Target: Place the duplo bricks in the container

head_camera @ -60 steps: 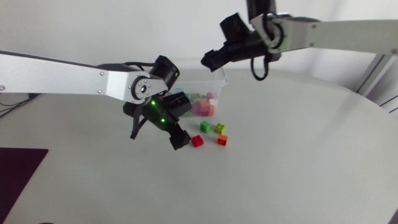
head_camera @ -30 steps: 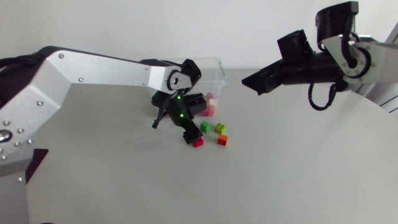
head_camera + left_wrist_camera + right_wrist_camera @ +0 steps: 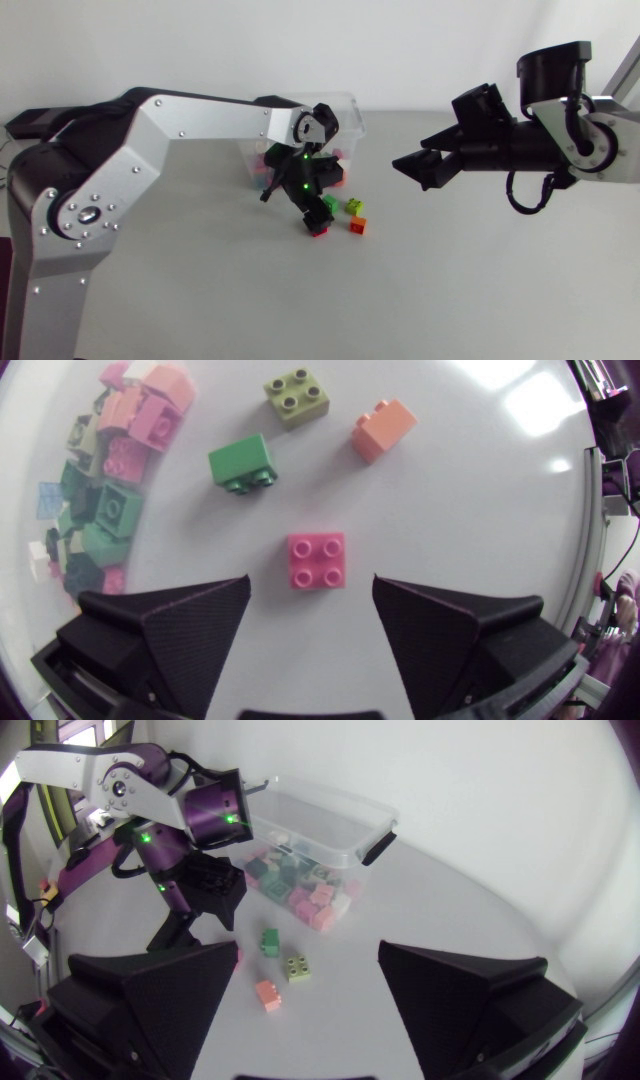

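A red brick (image 3: 318, 229) lies on the table, seen from above as pink (image 3: 317, 560) in the left wrist view. My left gripper (image 3: 311, 216) (image 3: 312, 582) hangs right over it, open, one finger on each side and neither touching. Past it lie a green brick (image 3: 243, 463) (image 3: 329, 203), a lime brick (image 3: 297, 395) (image 3: 353, 206) and an orange brick (image 3: 384, 430) (image 3: 357, 225). The clear container (image 3: 345, 112) (image 3: 330, 805) holds several bricks. My right gripper (image 3: 412, 165) (image 3: 310, 1010) is open and empty, high above the table to the right of the bricks.
The container stands just behind the loose bricks, its pile of bricks (image 3: 105, 480) beside my left gripper. The grey table (image 3: 450, 280) stretches bare to the front and right of the bricks.
My left gripper has moved right and down over the red brick, its fingers a little closer together. My right arm has drawn away from the container to the right and come lower.
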